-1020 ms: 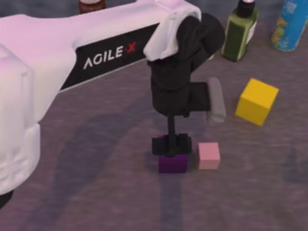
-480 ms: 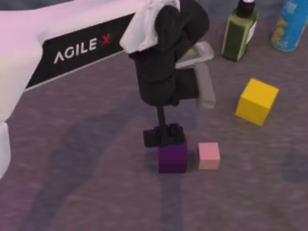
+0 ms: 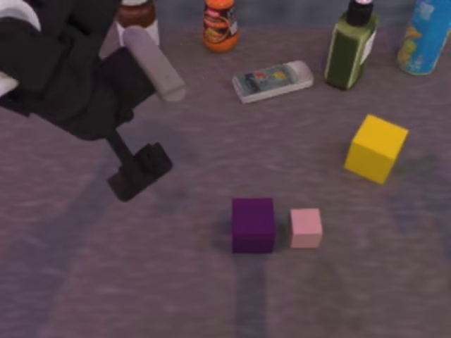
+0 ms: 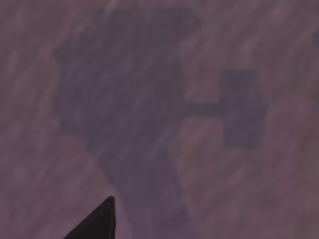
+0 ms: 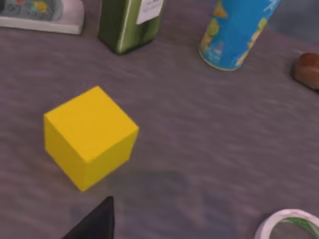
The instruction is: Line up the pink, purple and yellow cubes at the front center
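Observation:
The dark purple cube (image 3: 253,224) and the small pink cube (image 3: 306,227) sit side by side near the table's front centre, a narrow gap between them. The yellow cube (image 3: 376,148) stands apart, farther back on the right. My left gripper (image 3: 141,172) hangs open and empty over bare table well left of the purple cube; the left wrist view shows only tabletop, shadow and one dark fingertip (image 4: 102,219). My right arm is out of the top view. Its gripper (image 5: 144,226) is open above the table close to the yellow cube (image 5: 89,134), not touching it.
Along the back stand a brown jar (image 3: 135,14), an orange bottle (image 3: 220,24), a flat white pack (image 3: 273,79), a green bottle (image 3: 350,46) and a blue can (image 3: 427,35). A tape roll (image 5: 291,226) lies near my right gripper.
My left gripper has let go of the purple cube, risen and swung back to the left. The purple cube stays beside the pink one.

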You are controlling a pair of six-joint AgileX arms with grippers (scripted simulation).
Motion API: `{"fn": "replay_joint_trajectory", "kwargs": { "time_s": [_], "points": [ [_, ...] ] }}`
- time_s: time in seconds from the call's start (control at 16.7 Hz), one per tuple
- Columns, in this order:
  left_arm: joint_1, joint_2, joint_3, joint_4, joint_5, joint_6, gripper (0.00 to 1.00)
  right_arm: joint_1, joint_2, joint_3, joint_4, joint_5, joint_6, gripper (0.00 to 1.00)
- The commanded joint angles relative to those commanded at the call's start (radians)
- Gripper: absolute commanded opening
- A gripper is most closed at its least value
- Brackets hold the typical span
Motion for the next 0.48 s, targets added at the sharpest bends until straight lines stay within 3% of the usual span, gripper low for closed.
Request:
{"fn": "replay_joint_trajectory", "kwargs": {
  "time_s": [0.48],
  "points": [
    [0.287, -0.801, -0.736, 0.404, -0.003, -0.289, 1.00, 0.087, 0.875, 0.737, -0.498, 0.003, -0.274, 1.00]
  ]
}}
